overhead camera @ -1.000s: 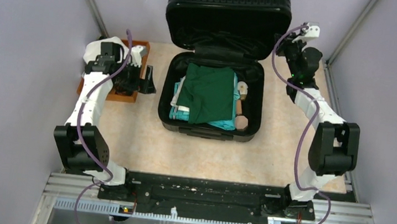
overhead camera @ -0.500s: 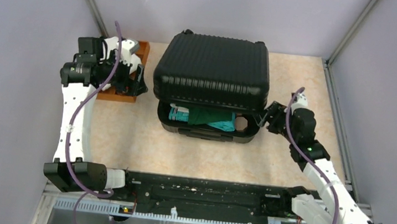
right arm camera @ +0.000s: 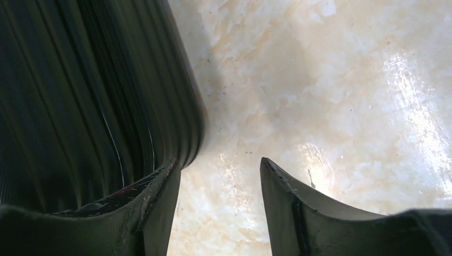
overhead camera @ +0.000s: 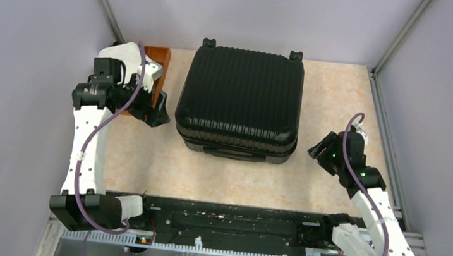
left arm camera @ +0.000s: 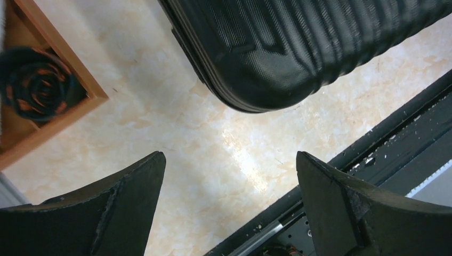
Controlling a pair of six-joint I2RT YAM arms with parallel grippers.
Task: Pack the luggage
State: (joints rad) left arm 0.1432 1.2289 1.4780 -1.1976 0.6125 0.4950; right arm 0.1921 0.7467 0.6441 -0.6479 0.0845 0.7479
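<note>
The luggage [overhead camera: 240, 97] lies flat in the middle of the table with its ribbed black lid down, so its contents are hidden. My left gripper [overhead camera: 156, 111] hovers off its left side, beside the wooden tray, jaws wide open and empty; the left wrist view shows the left gripper [left arm camera: 229, 156] over bare table, with a rounded corner of the luggage [left arm camera: 298, 42] above. My right gripper [overhead camera: 315, 151] sits just off the case's front right corner. In the right wrist view the right gripper [right arm camera: 218, 161] is open with only table between its fingers, and the luggage [right arm camera: 80, 96] stands close by its left finger.
A brown wooden tray [overhead camera: 157, 63] stands at the back left, and in the left wrist view the tray [left arm camera: 58, 125] holds a dark rolled item with orange marks [left arm camera: 40, 88]. A black rail [overhead camera: 227, 220] runs along the near edge. Pale lavender walls enclose the table.
The lid has dropped from upright to fully down. My right gripper has opened and pulled back from the lid to the case's front right. The left gripper shifted slightly nearer.
</note>
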